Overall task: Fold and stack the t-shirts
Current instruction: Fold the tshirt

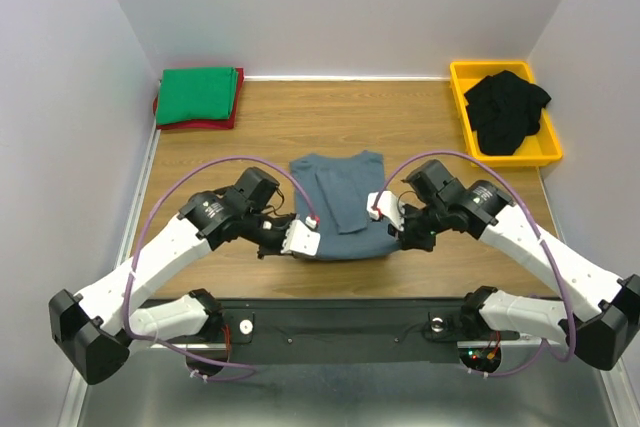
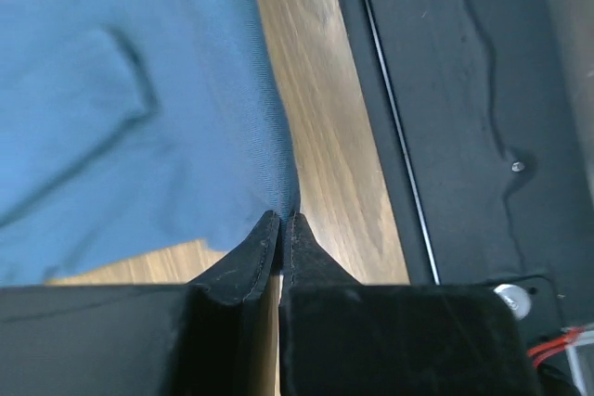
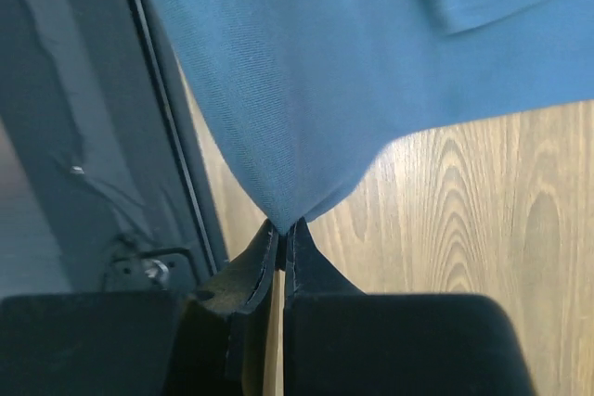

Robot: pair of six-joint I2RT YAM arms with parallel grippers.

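The left gripper (image 2: 280, 220) and right gripper (image 3: 281, 226) are pinching corners of the blue shirt (image 1: 338, 197); uneven lifting could be pulling one loose.

Table (image 1: 340, 117) passable between t-shirt stack (image 1: 198, 97) and yellow bin (image 1: 553, 137).

A light-brown wood-grain worktop (image 1: 420, 117) fills the middle of a small enclosed booth. Behind the worktop rises a plain, pale lavender-grey back wall (image 1: 340, 7). A matching left wall (image 1: 60, 147) and right wall (image 1: 600, 97) close in the worktop's sides. A thin white trim strip (image 1: 340, 78) runs where the back wall meets the worktop. Along the worktop's near edge lies a flat black plate (image 1: 340, 322), and nearer still a dull grey metal surface (image 1: 350, 397). The light is soft and even, with only faint shadows on the worktop.
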